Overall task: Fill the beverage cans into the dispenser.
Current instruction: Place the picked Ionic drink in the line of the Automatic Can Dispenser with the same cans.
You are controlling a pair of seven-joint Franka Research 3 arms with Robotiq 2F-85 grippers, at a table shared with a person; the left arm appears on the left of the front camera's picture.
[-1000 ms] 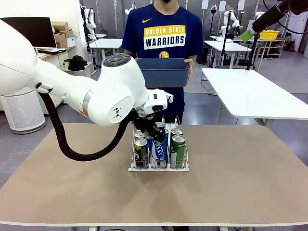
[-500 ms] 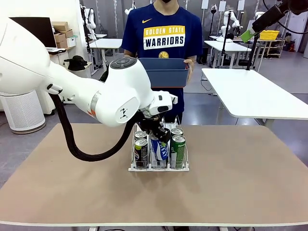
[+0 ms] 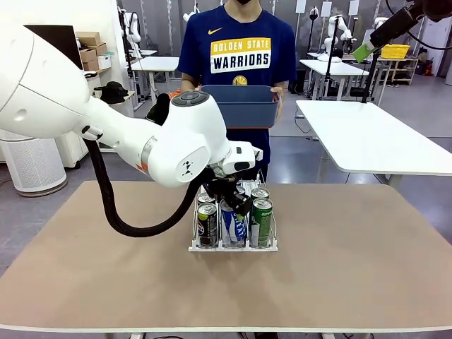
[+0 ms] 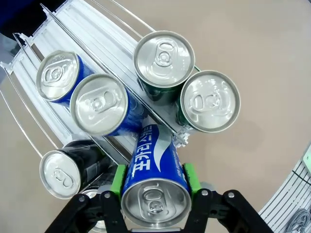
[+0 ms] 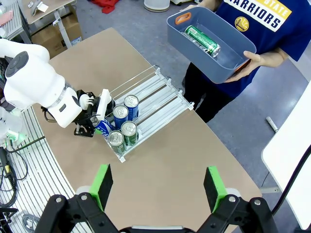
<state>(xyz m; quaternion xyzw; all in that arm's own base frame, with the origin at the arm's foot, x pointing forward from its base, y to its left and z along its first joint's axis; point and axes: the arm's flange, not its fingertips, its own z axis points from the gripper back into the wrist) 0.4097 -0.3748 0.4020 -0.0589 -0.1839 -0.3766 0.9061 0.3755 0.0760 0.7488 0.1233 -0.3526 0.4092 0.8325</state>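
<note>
Left pincer (image 4: 155, 180): clamped on a blue can (image 4: 154, 162) at the near end of the middle lane of the dispenser (image 3: 233, 248); whether the can's foot rests on the base cannot be told.
Dispenser: mid-table (image 3: 353, 268). Left lane, black cans (image 3: 207, 224); middle lane, two blue cans (image 4: 98, 104) behind the held one; right lane, two green cans (image 3: 262, 220).
Blue-grey tub (image 3: 244, 107): far side, in a person's hands (image 5: 265, 58), one green can (image 5: 201, 40) inside.
Right pincer (image 5: 158, 180): jaws wide apart, empty, high above the table.
</note>
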